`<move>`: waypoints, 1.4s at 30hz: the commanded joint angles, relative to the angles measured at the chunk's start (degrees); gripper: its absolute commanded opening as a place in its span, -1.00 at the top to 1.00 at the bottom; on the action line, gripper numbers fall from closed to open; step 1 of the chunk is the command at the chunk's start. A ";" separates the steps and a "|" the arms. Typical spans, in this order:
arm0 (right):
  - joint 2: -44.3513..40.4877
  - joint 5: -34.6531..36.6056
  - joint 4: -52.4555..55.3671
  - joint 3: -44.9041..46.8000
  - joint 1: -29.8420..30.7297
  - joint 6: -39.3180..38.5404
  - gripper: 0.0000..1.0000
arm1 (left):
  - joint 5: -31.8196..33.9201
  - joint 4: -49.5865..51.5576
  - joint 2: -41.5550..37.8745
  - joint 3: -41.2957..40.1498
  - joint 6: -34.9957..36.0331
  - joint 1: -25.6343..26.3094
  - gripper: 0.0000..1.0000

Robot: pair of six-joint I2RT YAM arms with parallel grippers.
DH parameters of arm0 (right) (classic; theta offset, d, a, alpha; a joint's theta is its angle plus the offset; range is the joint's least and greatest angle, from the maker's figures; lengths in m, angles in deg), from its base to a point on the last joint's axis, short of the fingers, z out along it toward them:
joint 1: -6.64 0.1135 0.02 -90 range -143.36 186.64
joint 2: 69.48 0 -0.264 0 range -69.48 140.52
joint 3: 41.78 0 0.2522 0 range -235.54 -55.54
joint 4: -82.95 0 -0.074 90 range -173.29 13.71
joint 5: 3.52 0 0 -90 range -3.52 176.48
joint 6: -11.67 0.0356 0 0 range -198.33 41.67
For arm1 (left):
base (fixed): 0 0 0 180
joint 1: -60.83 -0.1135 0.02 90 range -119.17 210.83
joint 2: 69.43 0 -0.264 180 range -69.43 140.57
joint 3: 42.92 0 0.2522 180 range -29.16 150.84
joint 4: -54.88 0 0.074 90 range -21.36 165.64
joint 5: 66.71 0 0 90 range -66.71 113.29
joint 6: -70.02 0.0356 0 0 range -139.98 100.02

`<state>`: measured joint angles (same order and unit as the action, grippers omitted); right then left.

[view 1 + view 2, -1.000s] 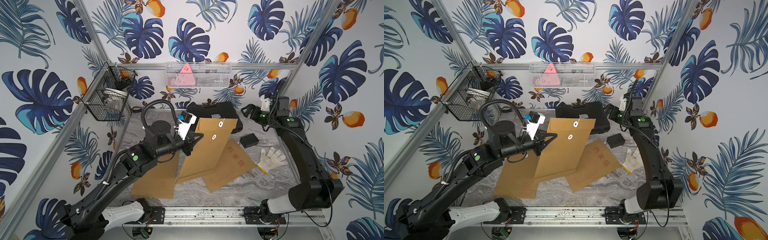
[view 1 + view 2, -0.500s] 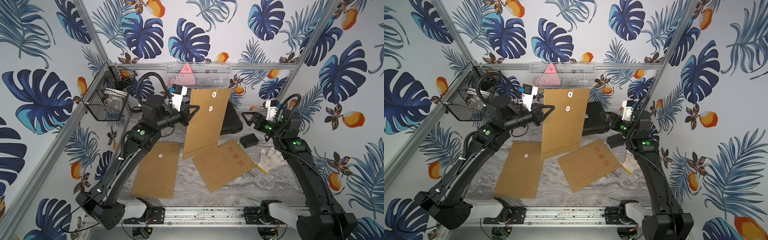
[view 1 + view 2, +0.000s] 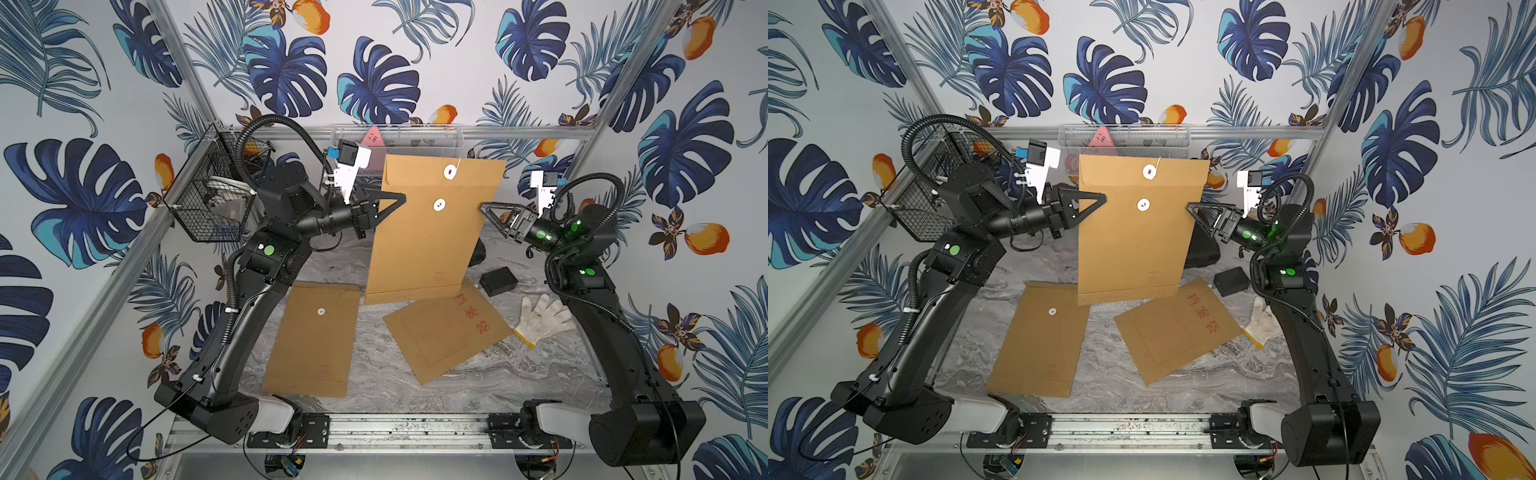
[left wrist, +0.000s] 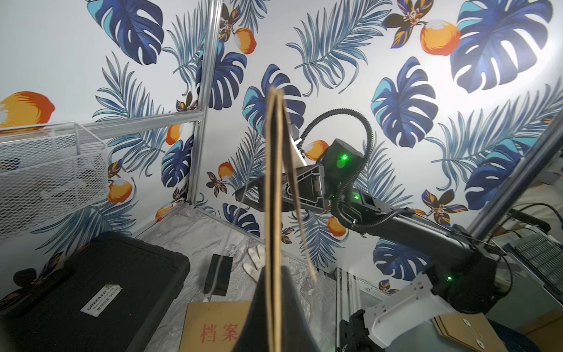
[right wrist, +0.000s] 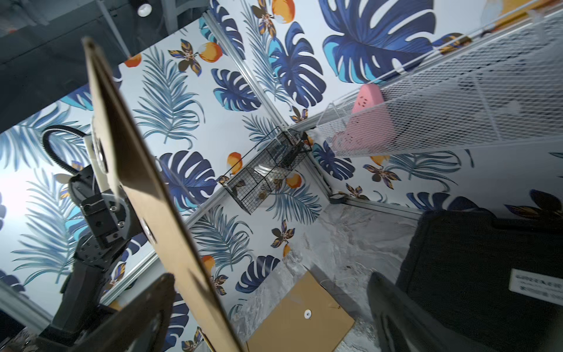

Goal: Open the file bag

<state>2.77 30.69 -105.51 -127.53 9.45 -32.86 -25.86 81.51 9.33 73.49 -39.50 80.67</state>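
**Bag hangs upright, right jaws wait at its free edge**

The file bag (image 3: pixel 428 241) is up in the air above the table (image 3: pixel 395 386). It stands tall, long axis top to bottom, flap end up, face turned to the top cameras. The left gripper (image 3: pixel 401 197) reaches in sideways and is clamped tight on the bag's left edge. Across from it, the right gripper (image 3: pixel 484 206) comes in level from the opposite side with its jaws spread wide. The right wrist view shows the bag's right edge passing between those fingers, closer to one of them and pinched by neither. So the bag lies straight ahead of the right gripper, edge-on to it. My read is that a squeeze there is the next call, and it falls to the right arm, since the left is busy holding.

Between the two grippers sits the fastening. There's an upper disc (image 3: pixel 449 171) on the flap, a lower disc (image 3: pixel 439 204) level with both grippers, and a string (image 3: pixel 457 161) poking up off the upper one. Whether it is wound round the lower disc, I cannot tell.

Containers now:
- **Black case** (image 4: pixel 137 265), on the table behind the bag: lid shut, contents hidden.
- **Mesh shelf** (image 3: pixel 415 135), on the back wall: a pink thing (image 3: pixel 371 137) inside, the rest unclear.
- **Wire basket** (image 3: pixel 208 199), on the left wall: something pale in it, too small to name.
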 commanded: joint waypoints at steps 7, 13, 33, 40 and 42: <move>2.20 -5.81 -27.05 -0.51 0.00 19.42 -0.98 | -5.71 -1.27 -3.43 -0.05 0.98 -0.20 1.00; 3.79 -5.37 -32.04 -2.44 0.00 23.79 -0.96 | -6.93 -0.78 -4.39 0.62 1.07 -0.10 1.00; 8.00 -11.71 -42.89 -10.70 0.00 30.62 -0.67 | -4.47 6.61 -4.31 0.49 5.75 -0.19 1.00; 9.60 -13.17 -43.66 -12.44 0.94 32.13 -0.26 | -4.67 6.72 -4.04 0.73 5.64 -0.16 1.00; 10.34 -13.81 -44.78 -13.15 1.64 33.24 -0.14 | -4.71 6.48 -3.88 0.66 5.39 -0.18 1.00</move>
<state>12.58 18.60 -146.71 -139.70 10.47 -2.04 -30.40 89.22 5.35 73.88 -34.85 80.62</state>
